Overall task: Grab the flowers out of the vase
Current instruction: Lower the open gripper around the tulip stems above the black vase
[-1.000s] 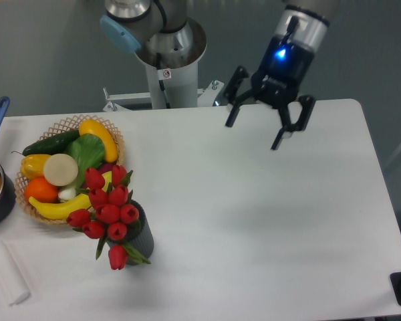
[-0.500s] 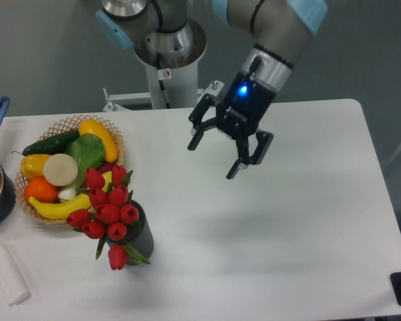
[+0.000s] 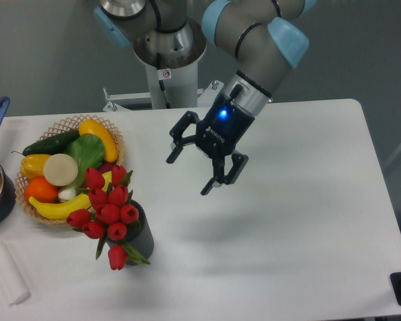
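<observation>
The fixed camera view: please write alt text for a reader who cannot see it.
A robot arm's open black gripper hangs above a white table, jaws apart and empty, right of a bunch of red tulips standing in a short dark grey ribbed vase. A woven wicker basket of fruit and vegetables sits behind them.

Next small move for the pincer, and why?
Probably carry on left and toward the camera, until it is over the flowers. The pincer hangs open above bare table, well to the right of the bunch and holding nothing. The flowers sit in the vase beside the wicker basket, so approaching from above looks safest.
</observation>
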`<state>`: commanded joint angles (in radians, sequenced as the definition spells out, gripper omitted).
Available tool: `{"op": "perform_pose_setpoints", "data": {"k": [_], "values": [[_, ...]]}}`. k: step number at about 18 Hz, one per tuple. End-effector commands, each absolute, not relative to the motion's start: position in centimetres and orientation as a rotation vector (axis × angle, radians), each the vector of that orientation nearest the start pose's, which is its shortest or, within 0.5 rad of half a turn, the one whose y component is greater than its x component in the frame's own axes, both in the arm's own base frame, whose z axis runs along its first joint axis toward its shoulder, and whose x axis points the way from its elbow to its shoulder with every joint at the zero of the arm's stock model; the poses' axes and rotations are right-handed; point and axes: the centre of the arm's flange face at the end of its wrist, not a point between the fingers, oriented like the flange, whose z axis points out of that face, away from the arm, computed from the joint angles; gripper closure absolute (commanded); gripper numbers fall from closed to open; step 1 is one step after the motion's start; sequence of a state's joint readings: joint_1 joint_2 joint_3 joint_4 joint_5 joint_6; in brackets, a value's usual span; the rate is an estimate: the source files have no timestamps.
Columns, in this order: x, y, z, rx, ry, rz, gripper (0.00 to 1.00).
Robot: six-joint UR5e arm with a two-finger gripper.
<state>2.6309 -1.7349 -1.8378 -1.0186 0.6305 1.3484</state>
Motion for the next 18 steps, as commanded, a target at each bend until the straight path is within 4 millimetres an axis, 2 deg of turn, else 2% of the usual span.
{"op": "perform_pose_setpoints", "data": {"k": [6,9,14,18], "values": [[-35.2,47.2,35.2,-2.141,0.460,-0.262,0.00],[-33.9,48.6,34.1,-2.131,0.501,-0.274,0.00],[-33.3,49.7,33.9,-2.071,0.521,-0.293,0.00],[-32.3,51.0,32.4,-2.068,0.541,-0.333,0.00]]}}
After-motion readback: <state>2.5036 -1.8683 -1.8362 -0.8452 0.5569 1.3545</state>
